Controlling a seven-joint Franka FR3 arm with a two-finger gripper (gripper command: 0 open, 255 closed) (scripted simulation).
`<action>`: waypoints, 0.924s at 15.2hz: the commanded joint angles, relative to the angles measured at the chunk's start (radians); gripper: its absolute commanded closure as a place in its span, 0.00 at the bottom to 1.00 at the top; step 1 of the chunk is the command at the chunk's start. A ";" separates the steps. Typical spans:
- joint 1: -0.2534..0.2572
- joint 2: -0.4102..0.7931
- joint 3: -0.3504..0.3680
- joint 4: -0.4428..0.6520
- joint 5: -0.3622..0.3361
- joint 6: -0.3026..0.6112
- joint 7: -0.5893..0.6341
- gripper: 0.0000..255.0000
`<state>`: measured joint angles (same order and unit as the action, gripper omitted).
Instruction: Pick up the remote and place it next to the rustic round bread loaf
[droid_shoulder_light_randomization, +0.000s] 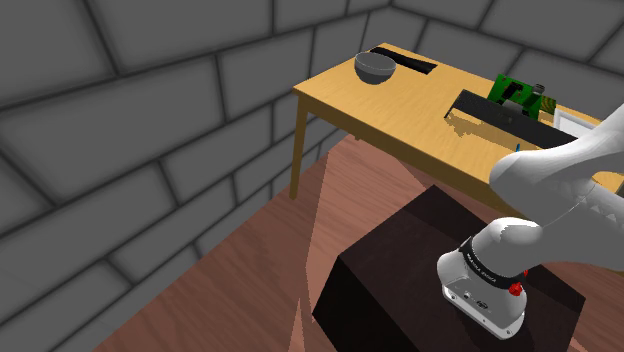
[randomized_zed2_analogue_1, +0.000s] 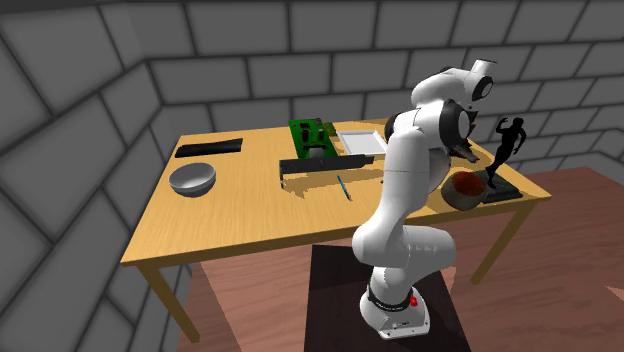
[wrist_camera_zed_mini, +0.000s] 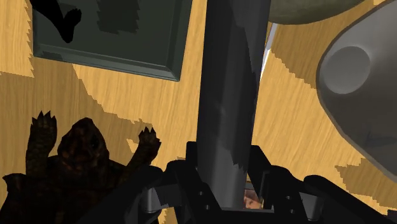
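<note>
Claw: the claw (wrist_camera_zed_mini: 224, 175) is clenching on the remote (wrist_camera_zed_mini: 229, 83), with its two black fingers pressing the long dark grey body from both sides.
Remote: it is hanging in this grasp over the worktop (wrist_camera_zed_mini: 299, 130). I am judging that it is not resting on the wood.
Loaf: the round dark brown bread loaf (wrist_camera_zed_mini: 79, 168) is lying on the worktop just beside the claw.
Done: the pick-up is looking finished, and the remote is already being held near the loaf.
Left: the remote is not yet set down, so lowering it beside the loaf and letting it go is what is remaining.
Wrist view: it is giving the grasp itself, and the bare wood between the loaf and the dark statuette base (wrist_camera_zed_mini: 108, 38).
Second exterior view: it is giving the whole layout. The loaf (randomized_zed2_analogue_1: 463, 190) is sitting near the right end of the worktop (randomized_zed2_analogue_1: 250, 225), close to the black statuette (randomized_zed2_analogue_1: 505, 145). The grey bowl (randomized_zed2_analogue_1: 192, 180), the green box (randomized_zed2_analogue_1: 310, 135) and the white tray (randomized_zed2_analogue_1: 358, 140) are standing well apart from it.
Shoulder view: it is giving the worktop's other end, with the bowl (droid_shoulder_light_randomization: 375, 66) and the green box (droid_shoulder_light_randomization: 515, 92).
</note>
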<state>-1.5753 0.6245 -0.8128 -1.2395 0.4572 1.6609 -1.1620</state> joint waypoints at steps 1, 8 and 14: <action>-0.007 0.000 0.000 0.028 -0.001 -0.026 0.005 1.00; -0.050 0.012 0.004 0.155 0.003 -0.130 0.021 1.00; 0.160 -0.209 -0.073 -0.169 -0.121 -0.012 0.046 1.00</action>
<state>-1.4676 0.4704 -0.8680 -1.3260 0.3698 1.6150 -1.1236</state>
